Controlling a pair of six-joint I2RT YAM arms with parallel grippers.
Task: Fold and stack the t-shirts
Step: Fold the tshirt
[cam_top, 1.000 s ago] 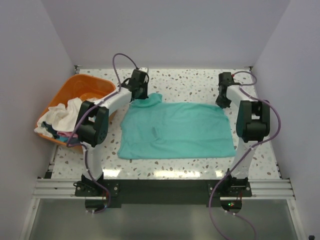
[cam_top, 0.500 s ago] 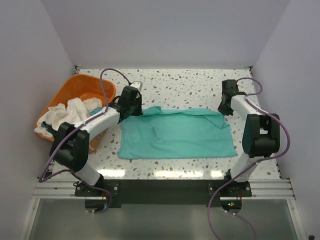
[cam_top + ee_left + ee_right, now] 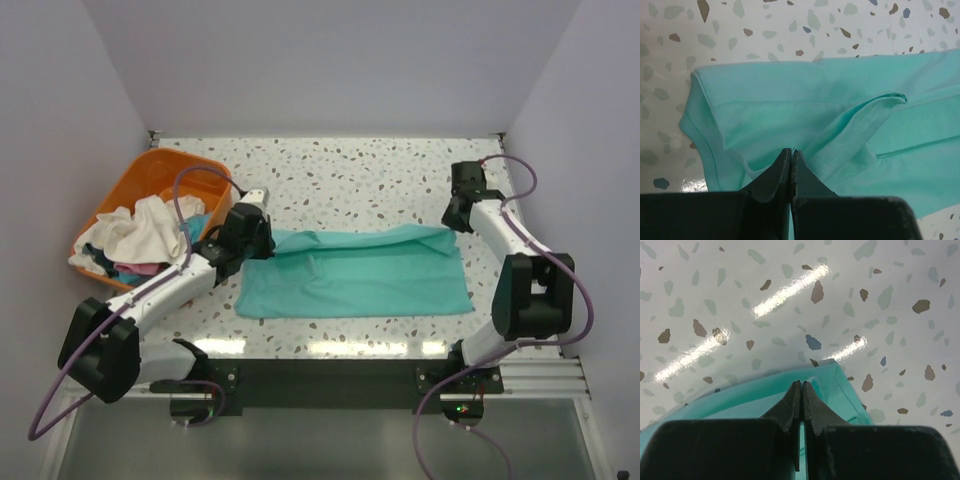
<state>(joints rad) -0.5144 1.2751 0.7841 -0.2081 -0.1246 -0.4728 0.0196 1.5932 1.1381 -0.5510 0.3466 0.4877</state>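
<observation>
A teal t-shirt lies across the middle of the table, its far edge lifted and drawn toward the near side. My left gripper is shut on the shirt's far left corner; in the left wrist view the shirt hangs bunched from the closed gripper. My right gripper is shut on the far right corner; in the right wrist view the teal hem sits at the closed gripper. More crumpled shirts, white and pink, lie in the orange basket.
The orange basket stands at the table's left edge, close to my left arm. Speckled tabletop shows beyond the shirt. White walls enclose the table at back and sides.
Both grippers have pulled the shirt's far edge toward the near side, folding it over the rest. The spread shirt is now a narrower band.
</observation>
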